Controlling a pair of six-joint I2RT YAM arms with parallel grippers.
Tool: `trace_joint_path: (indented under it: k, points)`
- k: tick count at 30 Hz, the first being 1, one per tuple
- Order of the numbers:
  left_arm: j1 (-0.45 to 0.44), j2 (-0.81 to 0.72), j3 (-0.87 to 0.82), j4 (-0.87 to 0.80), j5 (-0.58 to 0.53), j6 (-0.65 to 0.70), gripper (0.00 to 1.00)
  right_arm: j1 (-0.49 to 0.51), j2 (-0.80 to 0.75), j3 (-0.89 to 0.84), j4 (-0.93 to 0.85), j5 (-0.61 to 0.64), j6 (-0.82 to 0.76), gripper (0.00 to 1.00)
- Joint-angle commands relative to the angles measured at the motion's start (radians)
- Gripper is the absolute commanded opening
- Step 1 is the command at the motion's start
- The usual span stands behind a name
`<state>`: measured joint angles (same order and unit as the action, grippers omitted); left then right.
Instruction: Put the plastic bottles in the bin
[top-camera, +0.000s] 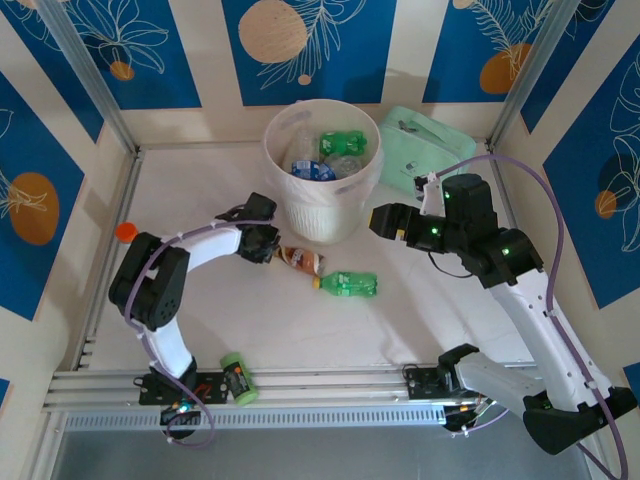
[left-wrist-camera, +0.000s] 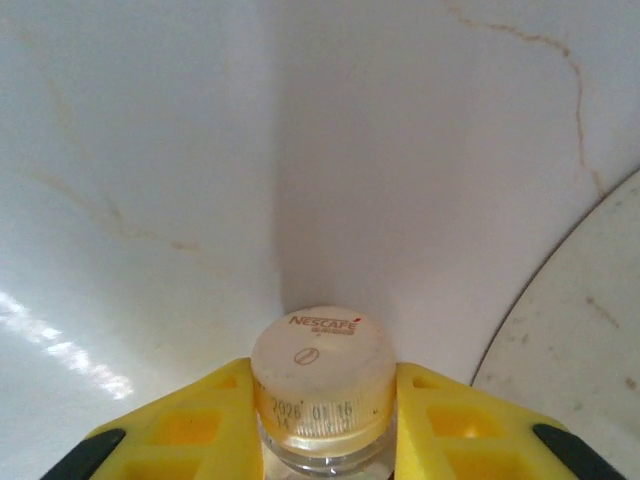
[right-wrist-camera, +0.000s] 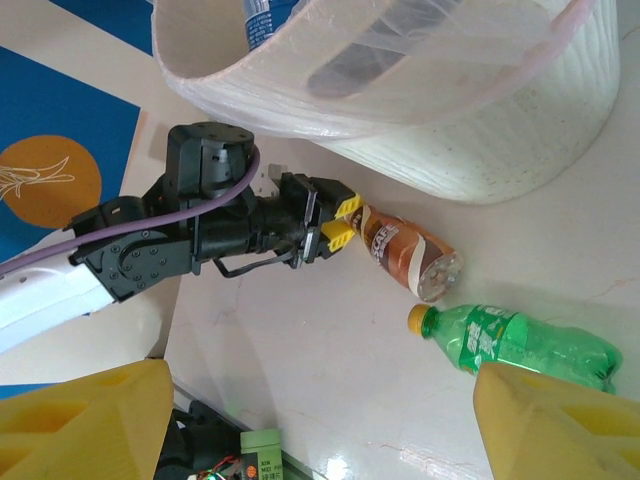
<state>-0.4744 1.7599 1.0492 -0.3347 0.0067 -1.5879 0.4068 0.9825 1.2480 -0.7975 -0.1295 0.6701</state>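
Left tool (right-wrist-camera: 338, 222) is pinched on the cap of the brownish bottle (right-wrist-camera: 405, 252), which lies on the tabletop (top-camera: 430, 310) just near-left of the bin (top-camera: 322, 215), a green bottle (top-camera: 350, 284) beside it. Cap-only hold, so I'd lift slowly and clear the rim, since the body may swing. Bin holds a second green bottle (top-camera: 342, 146) and blue-labelled clear bottles (top-camera: 312, 170); right tool (top-camera: 388, 222) hangs spread to its right.

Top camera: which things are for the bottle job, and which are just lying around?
For the job:
bin
bottles inside it
brown bottle, gripped by the left end effector
green bottle beside it

Just lying about:
mint bag
orange-capped jar
green can
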Motion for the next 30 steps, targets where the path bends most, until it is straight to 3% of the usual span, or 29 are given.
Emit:
trace_joint_path:
  k: [1, 7, 15, 20, 30]
  points:
    - [-0.006, -0.080, -0.075, -0.065, 0.010, 0.052, 0.23, 0.006, -0.024, 0.019, -0.009, 0.010, 0.003, 0.79]
    - [-0.004, -0.302, -0.158, -0.106, -0.025, 0.130, 0.16, 0.012, -0.025, 0.027, 0.009, 0.013, 0.019, 0.79]
    - [0.007, -0.532, -0.232, 0.074, -0.011, 0.129, 0.08, 0.125, 0.003, -0.015, 0.084, -0.002, 0.069, 0.79]
    - [0.011, -0.610, -0.164, 0.049, -0.031, 0.156, 0.07, 0.223, 0.042, -0.088, 0.166, -0.074, 0.139, 0.80]
    - [0.013, -0.697, -0.091, 0.168, 0.051, 0.129, 0.04, 0.256, 0.150, -0.058, 0.284, -0.158, 0.199, 0.92]
